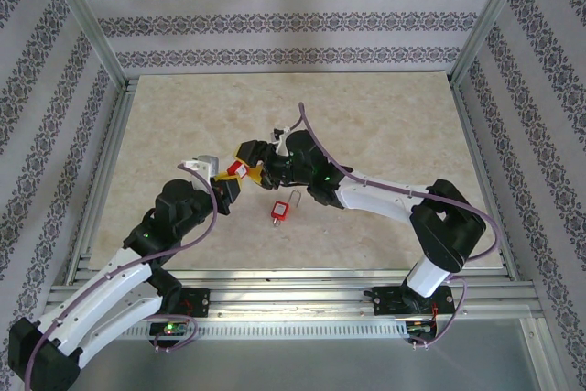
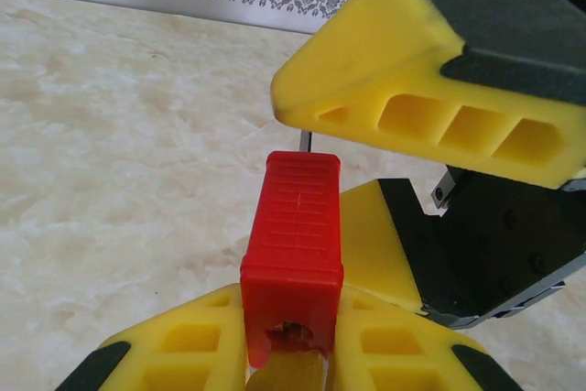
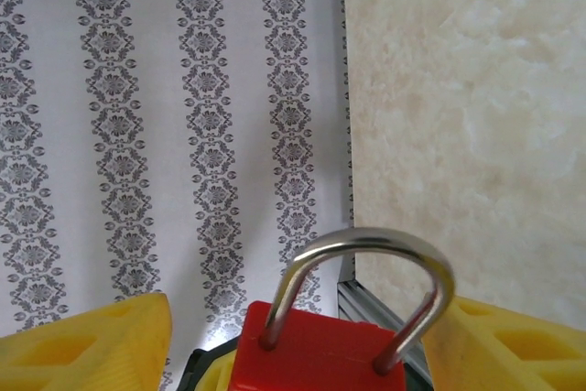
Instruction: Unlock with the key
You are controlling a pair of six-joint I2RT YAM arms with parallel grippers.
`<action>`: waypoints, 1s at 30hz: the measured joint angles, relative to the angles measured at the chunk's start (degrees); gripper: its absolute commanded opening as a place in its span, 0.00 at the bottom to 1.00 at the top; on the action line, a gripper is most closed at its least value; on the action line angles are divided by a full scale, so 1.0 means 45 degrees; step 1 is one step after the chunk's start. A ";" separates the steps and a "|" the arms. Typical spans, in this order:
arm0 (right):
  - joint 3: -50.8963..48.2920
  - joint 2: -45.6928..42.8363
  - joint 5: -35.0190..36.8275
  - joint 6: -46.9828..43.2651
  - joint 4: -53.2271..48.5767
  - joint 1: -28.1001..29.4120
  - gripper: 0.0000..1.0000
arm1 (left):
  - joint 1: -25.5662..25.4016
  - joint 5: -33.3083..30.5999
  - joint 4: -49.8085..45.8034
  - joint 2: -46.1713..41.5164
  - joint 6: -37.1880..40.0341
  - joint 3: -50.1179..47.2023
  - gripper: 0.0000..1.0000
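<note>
From above, the left gripper (image 1: 227,182) and the right gripper (image 1: 249,160) meet nose to nose over the bench (image 1: 385,135). They sit just beyond and to the left of a loose padlock (image 1: 277,211) that lies flat there, and a red piece is pinched where they meet.

At the left wrist, the left fingers (image 2: 174,345) are clamped on a red ribbed block (image 2: 293,244). A thin metal stem (image 2: 305,139) leaves its far end toward the right arm's yellow fingers (image 2: 412,70), and something brass (image 2: 286,374) shows at its near end. I cannot tell whether this is the key's grip or a lock body seen edge-on.

At the right wrist, the right fingers (image 3: 82,345) flank but do not yet grip a red padlock (image 3: 320,354). Its shackle (image 3: 366,244) has both legs seated and points toward the wrist.

With the shackle toward the right palm, the keyway probably faces the left gripper. A push from the stem could still strike plastic and twist the lock in the soft fingers. It could also drop the lock beside the loose padlock. The crowded fingers may collide too.
</note>
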 measured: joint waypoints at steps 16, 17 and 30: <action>0.0160 0.0068 0.0413 0.0583 -0.0588 0.0165 0.30 | -0.0345 -0.0797 0.0306 -0.0253 0.0651 -0.0418 0.00; 0.0175 0.0097 0.0413 0.0578 -0.0593 0.0170 0.28 | -0.0345 -0.0797 0.0398 -0.0257 0.0670 -0.0486 0.00; 0.0209 0.0204 0.0403 0.0500 -0.1642 -0.0015 0.17 | -0.0495 -0.0714 0.0262 -0.1637 0.1103 -0.0743 1.00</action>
